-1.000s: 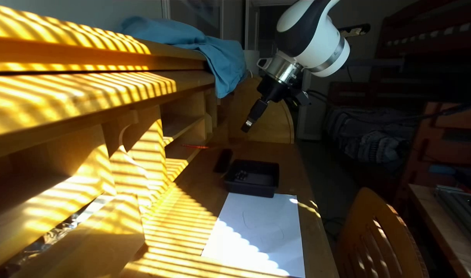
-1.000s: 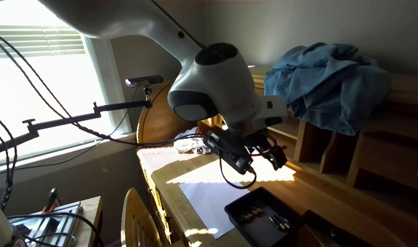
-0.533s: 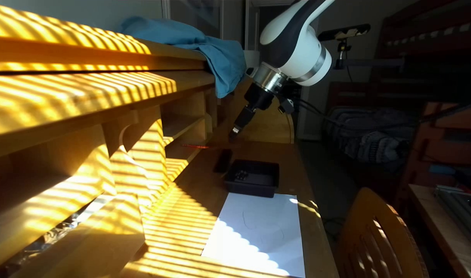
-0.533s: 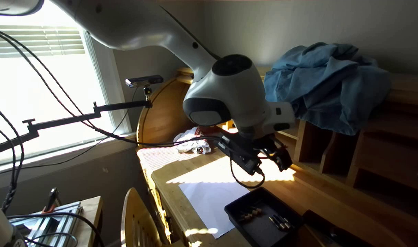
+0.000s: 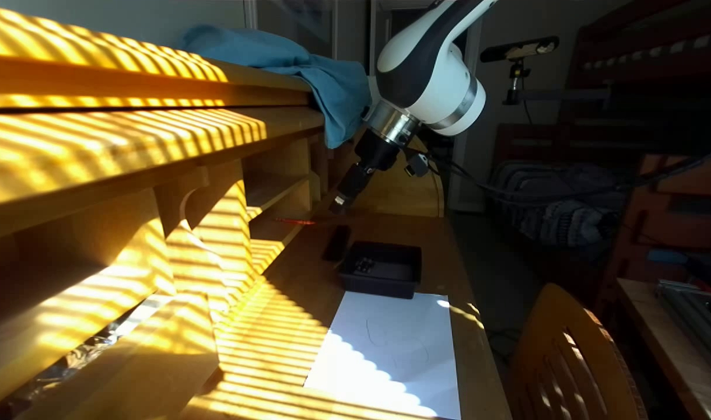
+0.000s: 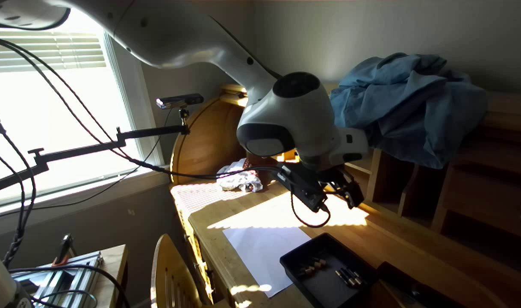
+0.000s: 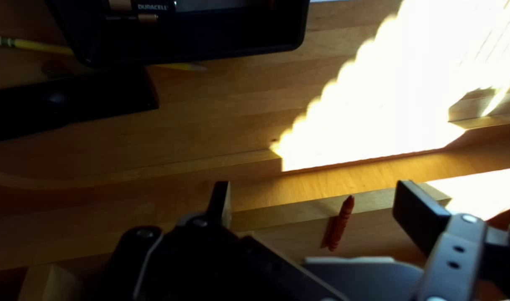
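Observation:
In the wrist view a red crayon (image 7: 339, 223) lies on the low wooden shelf (image 7: 280, 213) of the desk hutch, its pointed end reaching over the shelf's front edge. My gripper (image 7: 320, 205) stands open, with the crayon appearing between its spread fingers but touched by neither. An exterior view has the crayon (image 5: 297, 221) as a thin red streak on the shelf, with the gripper (image 5: 338, 203) above and to the right of it, tilted down toward the hutch. From the opposite camera the gripper (image 6: 350, 194) hangs before the cubbies, and I cannot make out the crayon there.
A black tray (image 5: 384, 286) holding several batteries (image 6: 348, 278) sits on the desk, beside white paper (image 5: 402, 338). Near it lie a dark flat object (image 7: 91, 94) and a yellow pencil (image 7: 39, 47). Blue cloth (image 6: 405, 102) drapes over the hutch top. A chair (image 5: 559, 350) stands alongside.
The arm has moved toward the hutch and lower, bringing the gripper closer to the crayon. The gripper has stayed open. The tray, paper and crayon have not moved.

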You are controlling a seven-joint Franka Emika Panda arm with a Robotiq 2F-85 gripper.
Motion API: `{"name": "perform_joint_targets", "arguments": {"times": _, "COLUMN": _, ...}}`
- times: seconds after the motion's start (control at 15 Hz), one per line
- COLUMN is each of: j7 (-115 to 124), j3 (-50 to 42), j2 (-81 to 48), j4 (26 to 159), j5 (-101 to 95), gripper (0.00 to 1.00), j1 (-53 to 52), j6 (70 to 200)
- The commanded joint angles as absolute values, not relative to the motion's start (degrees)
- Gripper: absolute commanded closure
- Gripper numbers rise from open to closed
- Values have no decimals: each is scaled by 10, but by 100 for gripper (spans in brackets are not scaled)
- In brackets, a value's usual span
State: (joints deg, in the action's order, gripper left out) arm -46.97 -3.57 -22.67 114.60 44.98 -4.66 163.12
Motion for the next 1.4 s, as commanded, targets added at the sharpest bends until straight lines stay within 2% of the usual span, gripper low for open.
{"name": "perform_joint_targets", "arguments": {"times": 0.0, "j7": -455, "j3": -30, "j2": -249, "j4": 1116, "j5": 456, "gripper": 0, "j1": -48, "j6": 1627}}
{"name": "perform_joint_targets", "arguments": {"times": 1.0, "j7": -421, "j3": -40, "j2": -306, "j4": 1048, "j5": 436, "gripper": 0, "j1": -76, "j6": 1616}}
{"name": "perform_joint_targets", "arguments": {"times": 1.07, "j7": -420, "j3": -41, "j2": -309, "j4": 1046, "j5": 436, "gripper": 18, "j1": -77, "j6": 1616}}
{"name": "perform_joint_targets", "arguments": {"times": 1.33, "j7": -419, "j3": -43, "j2": -314, "j4": 1041, "j5": 435, "gripper": 50, "j1": -80, "j6": 1621}}
